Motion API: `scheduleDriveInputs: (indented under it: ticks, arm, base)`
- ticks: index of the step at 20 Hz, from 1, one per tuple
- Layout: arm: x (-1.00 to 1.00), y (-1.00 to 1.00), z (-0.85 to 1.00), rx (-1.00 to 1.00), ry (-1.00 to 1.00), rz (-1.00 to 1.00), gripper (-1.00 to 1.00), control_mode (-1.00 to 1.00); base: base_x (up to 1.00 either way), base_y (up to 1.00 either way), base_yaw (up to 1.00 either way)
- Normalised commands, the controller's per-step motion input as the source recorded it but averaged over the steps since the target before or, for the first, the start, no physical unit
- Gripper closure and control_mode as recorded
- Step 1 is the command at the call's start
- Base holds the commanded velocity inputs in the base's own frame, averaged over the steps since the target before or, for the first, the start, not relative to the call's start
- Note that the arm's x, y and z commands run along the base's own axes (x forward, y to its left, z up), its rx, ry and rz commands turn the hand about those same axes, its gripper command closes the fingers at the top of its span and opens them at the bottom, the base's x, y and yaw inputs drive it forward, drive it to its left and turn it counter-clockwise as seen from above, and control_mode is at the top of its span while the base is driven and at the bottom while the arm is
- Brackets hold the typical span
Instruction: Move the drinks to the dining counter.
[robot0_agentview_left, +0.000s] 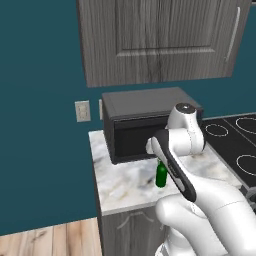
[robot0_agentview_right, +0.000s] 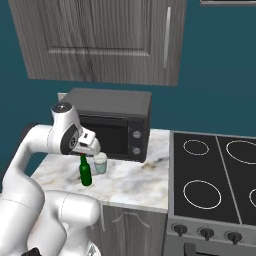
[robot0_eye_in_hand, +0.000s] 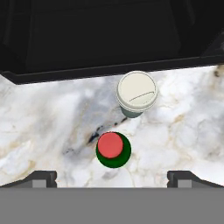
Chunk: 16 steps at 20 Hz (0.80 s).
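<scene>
One of the drinks, a small dark-green bottle with a red cap, stands upright on a small marble worktop in front of a black microwave. In the left base view the same bottle peeks out from behind my forearm. My gripper hangs straight above it, open, with its two fingertips wide apart on either side and nothing between them. From the right base view the hand sits just over the bottle. The dining counter is out of view.
A small white cup stands close beside the bottle, between it and the microwave. A black stovetop adjoins the worktop on the right. Grey wall cabinets hang overhead. The worktop's left edge drops to a wooden floor.
</scene>
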Motion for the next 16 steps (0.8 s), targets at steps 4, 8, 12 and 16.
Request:
scheduleDriveInputs:
  ticks: [4,8,12,16]
  arm:
    - [0.27,0.00,-0.17,0.00,0.00,0.00,-1.00,-1.00]
    - [0.23,0.00,-0.15,0.00,0.00,0.00,-1.00,-1.00]
    - [0.22,0.00,-0.12,0.00,0.00,0.00,-1.00,-1.00]
    - [0.01,0.00,-0.13,0.00,0.00,0.00,-1.00,-1.00]
  base:
    - [0.00,0.00,0.00]
    - [0.00,0.00,0.00]
    - [0.00,0.00,0.00]
    - [0.00,0.00,0.00]
